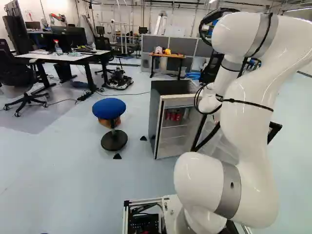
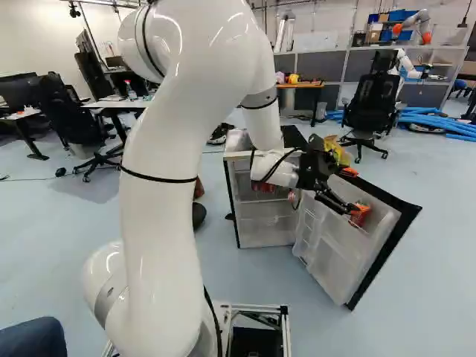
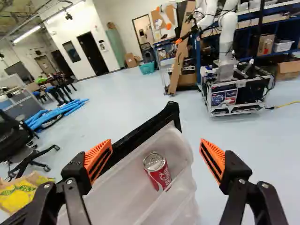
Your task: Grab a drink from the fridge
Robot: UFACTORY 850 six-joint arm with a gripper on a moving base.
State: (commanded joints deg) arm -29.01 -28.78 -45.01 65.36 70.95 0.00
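My gripper (image 2: 355,191) is over the opened door (image 2: 349,242) of the fridge (image 2: 232,195). In the wrist view, the gripper (image 3: 155,160) stands open, its orange pads wide apart with nothing held. A red drink can (image 3: 157,172) with a silver top stands in the door's pale bin (image 3: 126,187), ahead of the gap between the fingers and slightly tilted in that view. The right base view shows this can (image 2: 360,216) partly hidden by a finger. More red cans (image 1: 173,115) sit on an upper shelf inside the fridge.
A yellow bag (image 3: 23,193) is beside the gripper, near the fridge. The door's black edge (image 3: 140,131) runs past the can. A blue stool (image 1: 108,108) stands left of the fridge in the left base view. Beyond are office chairs (image 2: 372,104), blue tubes (image 2: 439,121) and another robot (image 3: 227,56).
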